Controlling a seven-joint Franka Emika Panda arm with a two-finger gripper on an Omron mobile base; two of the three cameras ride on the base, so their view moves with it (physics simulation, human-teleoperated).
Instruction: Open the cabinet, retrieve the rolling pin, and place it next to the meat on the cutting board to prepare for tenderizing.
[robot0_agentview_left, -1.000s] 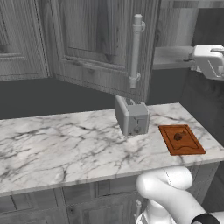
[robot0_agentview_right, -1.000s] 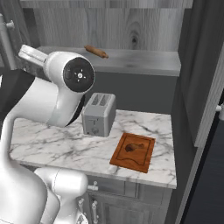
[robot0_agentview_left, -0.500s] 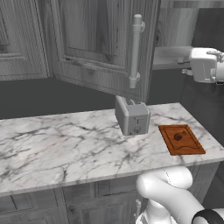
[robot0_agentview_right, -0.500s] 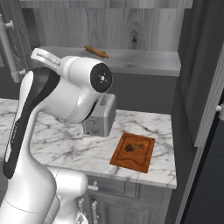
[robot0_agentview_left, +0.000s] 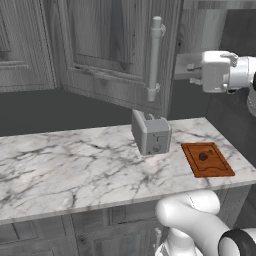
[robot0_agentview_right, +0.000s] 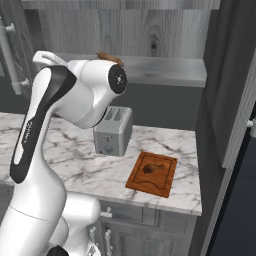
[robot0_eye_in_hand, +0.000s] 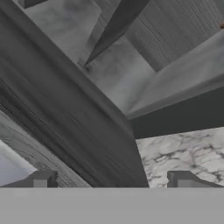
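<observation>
On the cabinet shelf: rolling pin, slim, light-brown wood, partly hidden behind the arm. On the tabletop: orange-brown cutting board holding dark meat, beside a toaster. Gripper jaws spread, empty.

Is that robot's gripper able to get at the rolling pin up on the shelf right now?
Probably yes. The cabinet doors stand swung open, so the rolling pin lies exposed on the grey shelf with nothing in front. The gripper is open, raised near shelf height, though it needs to move closer.
</observation>
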